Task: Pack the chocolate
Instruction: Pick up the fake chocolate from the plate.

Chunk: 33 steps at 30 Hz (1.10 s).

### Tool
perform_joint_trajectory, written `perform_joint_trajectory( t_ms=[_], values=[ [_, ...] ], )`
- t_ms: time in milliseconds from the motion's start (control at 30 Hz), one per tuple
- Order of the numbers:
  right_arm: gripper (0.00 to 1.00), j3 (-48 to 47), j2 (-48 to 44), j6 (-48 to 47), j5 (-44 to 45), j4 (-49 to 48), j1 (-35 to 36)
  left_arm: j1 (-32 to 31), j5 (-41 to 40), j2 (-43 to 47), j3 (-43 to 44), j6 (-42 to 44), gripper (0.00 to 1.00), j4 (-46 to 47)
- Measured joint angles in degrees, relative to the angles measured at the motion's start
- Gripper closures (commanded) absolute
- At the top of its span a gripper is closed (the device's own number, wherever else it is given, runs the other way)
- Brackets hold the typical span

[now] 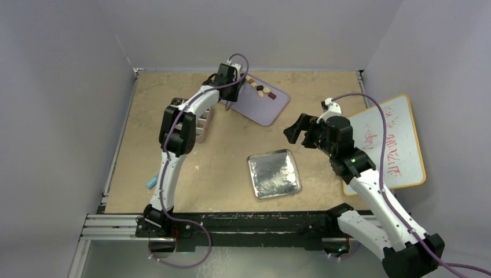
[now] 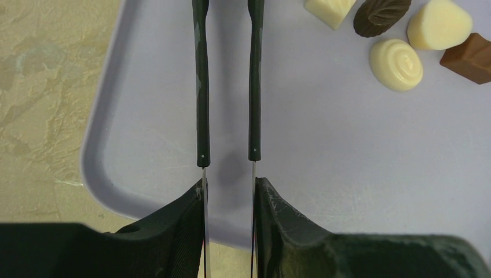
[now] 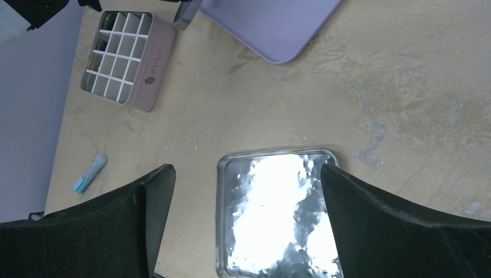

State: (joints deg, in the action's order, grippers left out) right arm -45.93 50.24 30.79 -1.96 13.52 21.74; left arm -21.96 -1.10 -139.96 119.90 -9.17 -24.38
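Several chocolate pieces (image 2: pixel 396 64), cream-white, dark and mid-brown, lie at the far end of a lavender tray (image 2: pixel 347 145), also seen as a small cluster of chocolate (image 1: pixel 263 90) from above. My left gripper (image 2: pixel 230 185) is shut on black tweezers (image 2: pixel 202 87), one arm against each finger. The tweezers' arms stand apart, left of the pieces, and their tips run out of the wrist view. My right gripper (image 3: pixel 246 174) hangs open and empty above a shiny metal tin lid (image 3: pixel 278 220). From above, the left gripper (image 1: pixel 230 75) is over the tray (image 1: pixel 266 110) and the right gripper (image 1: pixel 298 130) is near the lid (image 1: pixel 274 174).
A pink box with a white divider grid (image 3: pixel 121 58) stands left of the tray, partly under the left arm (image 1: pixel 201 124). A small blue object (image 1: pixel 151 182) lies near the table's left edge. A whiteboard (image 1: pixel 388 142) leans at the right.
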Motion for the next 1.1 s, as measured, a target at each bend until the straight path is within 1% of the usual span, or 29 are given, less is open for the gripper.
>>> perform_joint_trajectory(
  t_ms=[467, 733, 867, 1100],
  values=[
    [0.03, -0.24, 0.11, 0.00, 0.04, 0.11, 0.00, 0.79, -0.31, -0.33, 0.00, 1.09, 0.67, 2.75],
    [0.03, -1.09, 0.13, -0.02, 0.98, 0.39, 0.00, 1.07, 0.11, -2.51, 0.11, 1.36, 0.67, 5.53],
    [0.03, -1.14, 0.22, 0.00, 0.98, 0.39, 0.00, 1.20, 0.31, -3.85, 1.60, 1.38, 0.67, 6.27],
    [0.03, -1.49, 0.39, -0.02, 0.98, 0.48, 0.00, 1.31, 1.09, -4.35, 2.25, 1.40, 0.68, 7.56]
  ],
)
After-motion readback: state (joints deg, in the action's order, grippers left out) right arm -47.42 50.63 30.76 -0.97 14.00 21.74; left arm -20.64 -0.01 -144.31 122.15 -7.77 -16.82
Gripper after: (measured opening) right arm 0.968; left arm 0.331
